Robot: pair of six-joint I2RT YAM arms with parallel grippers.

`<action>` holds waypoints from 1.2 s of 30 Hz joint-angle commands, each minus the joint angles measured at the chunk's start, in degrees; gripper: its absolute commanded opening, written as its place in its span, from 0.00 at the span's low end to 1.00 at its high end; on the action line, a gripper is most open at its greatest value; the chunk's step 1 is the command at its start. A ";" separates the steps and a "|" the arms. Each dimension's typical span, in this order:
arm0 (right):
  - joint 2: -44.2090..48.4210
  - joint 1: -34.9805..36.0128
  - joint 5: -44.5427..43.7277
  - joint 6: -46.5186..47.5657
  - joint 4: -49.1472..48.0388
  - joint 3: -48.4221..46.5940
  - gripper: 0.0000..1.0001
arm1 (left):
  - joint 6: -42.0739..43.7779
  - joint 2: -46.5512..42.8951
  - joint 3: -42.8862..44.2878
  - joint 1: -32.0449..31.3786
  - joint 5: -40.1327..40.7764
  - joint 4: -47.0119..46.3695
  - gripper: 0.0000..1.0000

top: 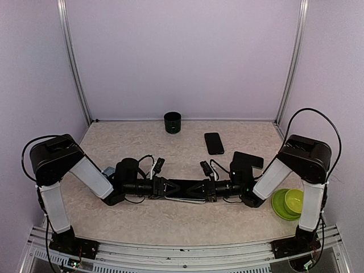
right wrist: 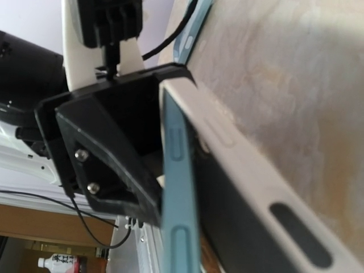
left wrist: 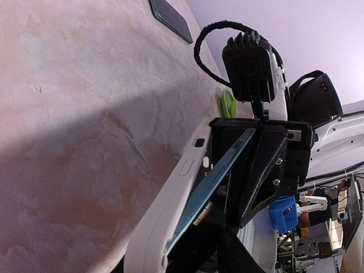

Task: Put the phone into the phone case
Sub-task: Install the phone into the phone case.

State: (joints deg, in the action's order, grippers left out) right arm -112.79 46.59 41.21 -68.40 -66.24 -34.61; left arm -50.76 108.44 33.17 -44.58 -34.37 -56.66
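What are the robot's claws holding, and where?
The blue phone, partly in its white case. The right claw pinches one end; the left claw is around the other end, its grip unclear.

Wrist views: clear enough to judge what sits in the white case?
Left wrist: broad shadow darkens the table beside the white case, whose near end is blurred. Right wrist: table bright, but case and blue slab are soft this close, the gap between them dark.

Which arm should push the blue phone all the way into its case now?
Right, probably. The right gripper is shut on the phone end that sticks out of the case; at the left gripper they already meet.
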 commanded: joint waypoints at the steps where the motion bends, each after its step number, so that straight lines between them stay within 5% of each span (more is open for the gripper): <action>1: -1.04 0.87 1.14 -0.29 -0.48 -2.12 0.13 | 2.03 -0.47 0.76 -1.65 -3.57 -6.92 0.30; 13: -0.24 0.34 1.33 0.02 -0.33 -1.69 0.29 | 1.04 -0.22 0.14 -1.65 -3.95 -9.01 0.27; 36: 1.57 -0.23 1.99 1.29 1.21 -1.07 0.40 | 0.96 -1.52 -1.60 -1.14 -3.15 -9.60 0.11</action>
State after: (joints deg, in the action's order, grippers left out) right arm -113.01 46.30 42.74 -67.44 -65.89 -34.70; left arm -51.05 108.42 31.83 -45.08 -36.82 -62.28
